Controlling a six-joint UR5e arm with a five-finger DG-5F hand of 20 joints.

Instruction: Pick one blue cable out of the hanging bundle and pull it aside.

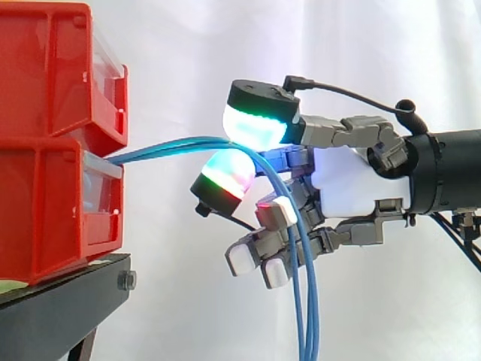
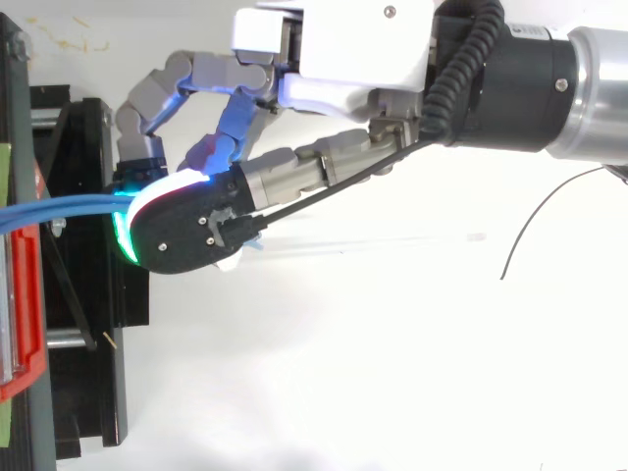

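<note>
Side view: two red bins (image 1: 41,218) sit stacked on a black stand (image 1: 68,289) before a white curtain (image 1: 180,45). A bundle of thin blue cables (image 1: 165,150) comes out at the front of the bins, where the upper one meets the lower. It runs level away from the bins, then bends over and hangs straight down past the bottom edge, well clear of the bins.

The hand (image 1: 353,184) reaches in towards the bins from the far side, level with the point where the cables leave them. Two glowing pads (image 1: 255,124), one above and one below, close on the cables at the top of their bend, near the bins but not touching them. So the hand is gripping the cables. How many strands lie between the pads cannot be told. The other fingers curl lower down, and the hanging strands pass in front of them.

Top view: the cables (image 2: 59,211) leave the bins' edge and vanish under the hand's (image 2: 343,49) large green-rimmed pad, just off the bins.
</note>
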